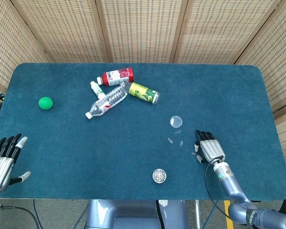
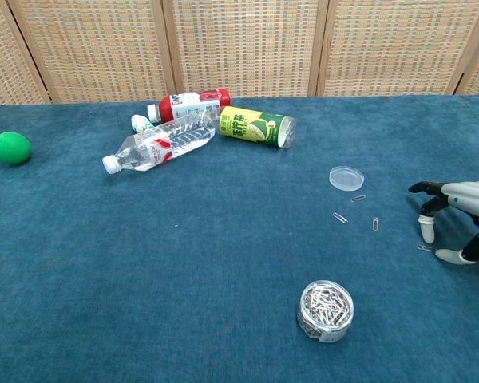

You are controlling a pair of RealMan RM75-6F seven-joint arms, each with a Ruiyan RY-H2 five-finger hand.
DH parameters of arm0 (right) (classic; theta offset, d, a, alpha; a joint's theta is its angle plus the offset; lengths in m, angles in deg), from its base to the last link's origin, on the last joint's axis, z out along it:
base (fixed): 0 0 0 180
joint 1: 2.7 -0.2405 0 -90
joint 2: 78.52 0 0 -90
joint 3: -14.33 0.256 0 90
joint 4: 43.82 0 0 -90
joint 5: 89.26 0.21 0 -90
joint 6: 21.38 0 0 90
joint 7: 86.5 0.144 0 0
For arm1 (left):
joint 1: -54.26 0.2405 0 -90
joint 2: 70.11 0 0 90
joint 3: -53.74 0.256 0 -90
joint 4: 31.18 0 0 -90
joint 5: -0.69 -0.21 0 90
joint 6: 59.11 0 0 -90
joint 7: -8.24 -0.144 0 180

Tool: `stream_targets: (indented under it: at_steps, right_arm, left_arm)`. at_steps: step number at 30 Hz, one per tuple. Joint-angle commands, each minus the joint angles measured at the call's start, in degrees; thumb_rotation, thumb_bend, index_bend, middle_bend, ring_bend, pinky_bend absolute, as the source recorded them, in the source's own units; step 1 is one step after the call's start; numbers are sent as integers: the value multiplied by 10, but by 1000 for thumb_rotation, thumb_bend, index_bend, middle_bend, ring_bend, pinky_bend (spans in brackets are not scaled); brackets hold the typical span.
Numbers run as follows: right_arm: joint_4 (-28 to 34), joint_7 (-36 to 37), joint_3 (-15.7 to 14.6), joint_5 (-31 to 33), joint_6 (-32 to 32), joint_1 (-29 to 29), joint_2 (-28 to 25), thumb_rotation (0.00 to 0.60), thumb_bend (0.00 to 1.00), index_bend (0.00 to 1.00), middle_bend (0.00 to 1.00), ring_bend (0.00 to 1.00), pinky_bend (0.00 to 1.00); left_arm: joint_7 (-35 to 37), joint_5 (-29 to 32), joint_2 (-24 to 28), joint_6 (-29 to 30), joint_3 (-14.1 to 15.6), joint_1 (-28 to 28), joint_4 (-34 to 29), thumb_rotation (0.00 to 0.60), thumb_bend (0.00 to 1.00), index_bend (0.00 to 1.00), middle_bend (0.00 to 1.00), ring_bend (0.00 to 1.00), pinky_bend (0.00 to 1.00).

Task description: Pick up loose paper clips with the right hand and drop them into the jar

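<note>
Four loose paper clips on the worktop: three scattered just in front of a clear round lid, a fourth lying right under the right hand. Judged very light, stiff bent wire, thin and flat against the pile, so likely hard to get under; best taken by a fingertip pinch across the long sides, possibly after a small drag to tip one edge up. Jar: small, clear, open-topped, already holding a heap of clips, near the front edge and apart from the loose ones. Right hand: fingers spread and arched downward, holding nothing, tips close above the fourth clip. Left hand: open, idle at the near left corner. Surface: dark teal carpet-like cloth, soft, probably grippy. Also present: four bottles, a green ball. Backdrop: woven wicker screens.
</note>
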Motion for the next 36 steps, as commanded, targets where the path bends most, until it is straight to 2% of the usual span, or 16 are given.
stream_targets:
  at_steps: [1, 21, 27, 36]
  right_arm:
    - [-3, -1, 2, 1, -2, 0, 2, 600, 323, 506, 0, 0, 0]
    - [2, -20, 10, 4, -19, -4, 8, 600, 323, 511, 0, 0, 0]
    - [-2, -22, 10, 1, -17, -4, 12, 600, 323, 574, 0, 0, 0]
    - [-5, -25, 14, -1, -18, -6, 17, 600, 455, 585, 0, 0, 0]
  left_arm:
    - [0, 1, 0, 0, 0, 0, 0, 600, 0, 0, 0, 0, 0]
    - [3, 1, 1, -1, 0, 0, 0, 600, 0, 0, 0, 0, 0]
    - [4, 2, 1, -1, -1, -1, 1, 600, 0, 0, 0, 0, 0]
    - [4, 1, 2, -1, 0, -1, 0, 600, 0, 0, 0, 0, 0]
